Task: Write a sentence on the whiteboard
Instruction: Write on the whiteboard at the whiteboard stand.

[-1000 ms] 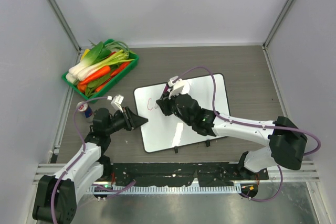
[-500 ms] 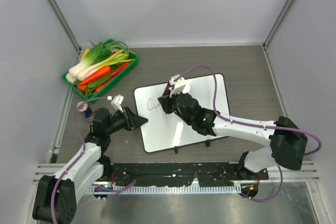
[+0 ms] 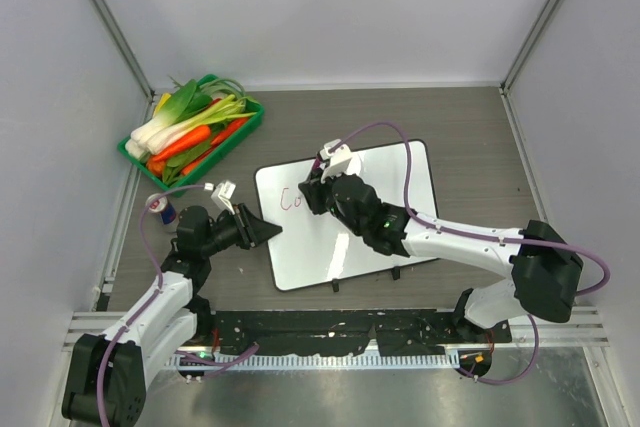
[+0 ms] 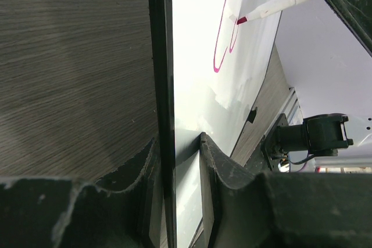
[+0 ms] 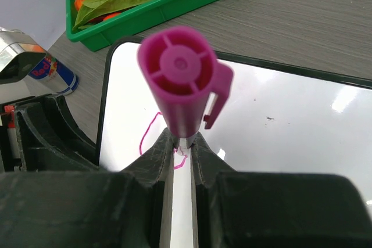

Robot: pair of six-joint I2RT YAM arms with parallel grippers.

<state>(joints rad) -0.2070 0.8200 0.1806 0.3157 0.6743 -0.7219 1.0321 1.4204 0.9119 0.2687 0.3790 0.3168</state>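
The whiteboard (image 3: 400, 182) is propped up at a slant over the dark wood table. My left gripper (image 3: 268, 232) is shut on its left edge; in the left wrist view the fingers (image 4: 177, 143) clamp the black frame (image 4: 164, 56). My right gripper (image 3: 318, 193) is shut on a magenta marker (image 5: 181, 79) held upright, tip on the board near its left end. The start of the sentence (image 3: 291, 199) shows as two pink looped letters, also in the left wrist view (image 4: 224, 33) beside the marker tip (image 4: 272, 7) and in the right wrist view (image 5: 148, 133). The rest of the board is blank.
A green tray (image 3: 252, 119) of leeks, carrots and greens stands at the back left, also in the right wrist view (image 5: 174, 10). A small blue and red can (image 3: 165, 210) stands by the left arm. Grey walls close in the table's left, back and right.
My right gripper has shifted slightly with the marker, and the pink writing has gained a second looped letter. The left gripper has kept its hold on the board's edge.
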